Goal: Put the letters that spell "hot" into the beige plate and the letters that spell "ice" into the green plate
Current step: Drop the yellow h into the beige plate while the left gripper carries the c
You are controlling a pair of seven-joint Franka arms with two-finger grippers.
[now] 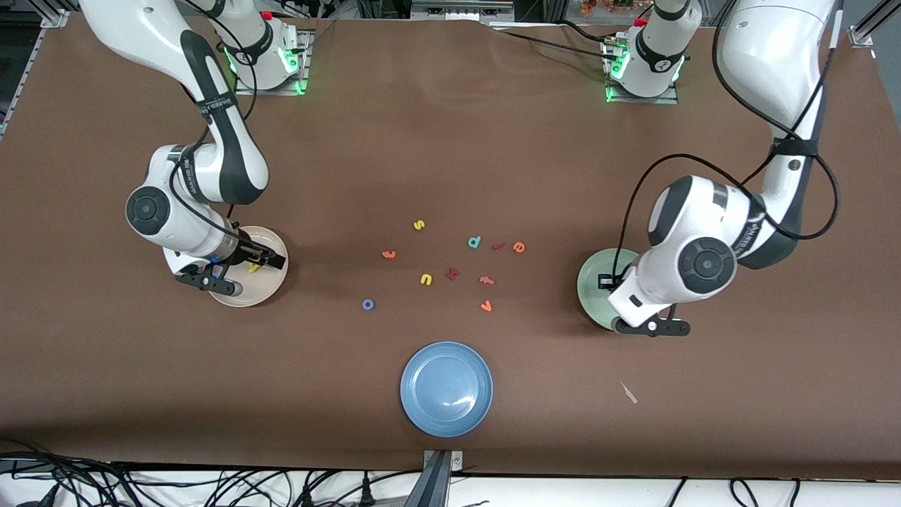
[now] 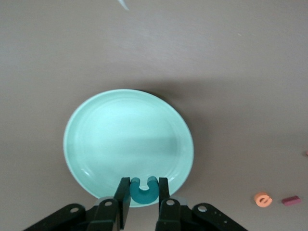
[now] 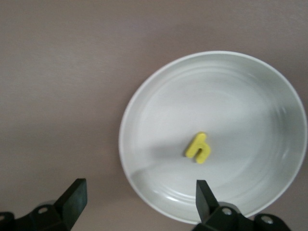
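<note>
**Sorting letters: two plates attended, risks at each**

Blue plate [image 1: 446,389] lay nearest the camera, unused and no part of either word.

Item 1, teal c [image 2: 144,189]: pinched between the fingers of the left gripper [image 2: 144,197], hanging over the rim of the green plate [image 2: 91,139] at the left arm's end of the counter [image 1: 450,141]. Risk: released so close to the edge, the foam piece could bounce or roll off onto the counter.

Item 2, yellow h [image 3: 198,147]: lying inside the beige plate [image 3: 159,96] at the right arm's end. The right gripper [image 3: 139,199] hung over it, fingers spread wide and holding nothing. Risk: a low withdrawal could clip the rim and shift the plate.

Item 3, loose letters mid-counter: blue o [image 1: 367,304], orange e [image 1: 519,246] with the dark red i [image 1: 498,246] just beside it, and an orange t [image 1: 486,281]. Decoys lay among them: teal d [image 1: 475,242], yellow s [image 1: 419,225], yellow u-shape [image 1: 426,279], chunkier dark red letter [image 1: 452,273]. Risk: similar colours and close spacing invited a wrong pick or a nudged neighbour.
</note>
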